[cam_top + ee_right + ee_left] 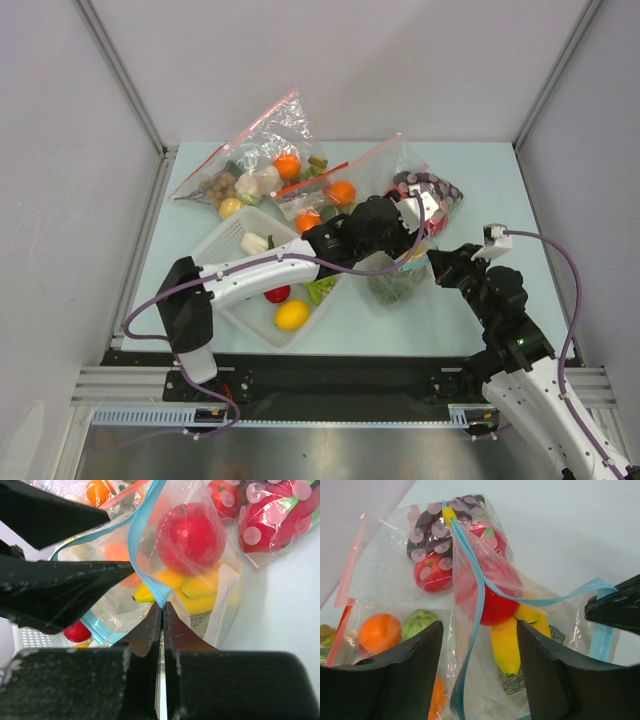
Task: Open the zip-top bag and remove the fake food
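From above, the zip-top bag [395, 285] lies on the table just right of the white basket [222, 250]. Both grippers meet over the bag's upper edge. The left gripper [401, 225] is stretched across the basket's far-right corner, and the right gripper [438, 263] is on the side of the bag away from the basket. In the left wrist view the left gripper's fingers [405, 675] stand well apart and clamp nothing. The bag's light blue zip strip [476, 605] rises through the gap between them. Behind it, inside the bag, are a red round fruit [496, 607], a yellow banana [505, 647] and a bit of netted melon [516, 684]. In the right wrist view the right gripper's jaws are pressed together on the strip, pinching the bag. The bag's mouth gapes, with the red fruit and banana inside.
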You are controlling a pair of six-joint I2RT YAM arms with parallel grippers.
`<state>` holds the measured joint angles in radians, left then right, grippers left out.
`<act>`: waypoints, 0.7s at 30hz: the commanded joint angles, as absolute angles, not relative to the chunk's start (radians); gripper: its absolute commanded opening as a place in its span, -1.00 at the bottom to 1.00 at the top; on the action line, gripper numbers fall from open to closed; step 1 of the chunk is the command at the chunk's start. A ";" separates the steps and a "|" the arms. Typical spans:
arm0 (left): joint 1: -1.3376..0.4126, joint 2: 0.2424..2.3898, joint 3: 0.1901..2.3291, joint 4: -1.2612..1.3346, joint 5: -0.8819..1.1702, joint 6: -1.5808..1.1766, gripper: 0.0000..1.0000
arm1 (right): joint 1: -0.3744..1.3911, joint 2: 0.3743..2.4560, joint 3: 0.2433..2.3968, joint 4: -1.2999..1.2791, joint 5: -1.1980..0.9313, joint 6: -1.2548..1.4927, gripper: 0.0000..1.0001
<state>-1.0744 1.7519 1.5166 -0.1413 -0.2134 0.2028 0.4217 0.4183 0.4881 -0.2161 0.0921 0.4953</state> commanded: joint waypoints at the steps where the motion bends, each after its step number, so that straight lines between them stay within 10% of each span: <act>1: -1.057 1.715 1.506 -0.135 -0.212 0.209 0.29 | 0.420 0.408 0.505 -0.204 0.100 0.472 -1.00; 6: -1.043 1.740 1.523 -0.173 -0.206 0.212 -0.96 | 0.422 0.416 0.546 -0.241 0.124 0.437 -0.78; 14: -1.045 1.694 1.517 -0.156 -0.146 0.187 -0.99 | 0.422 0.552 0.712 -0.198 0.037 0.344 -0.07; 21: -1.043 1.672 1.505 -0.155 -0.137 0.179 -0.99 | 0.422 0.712 0.776 -0.144 -0.067 0.336 0.01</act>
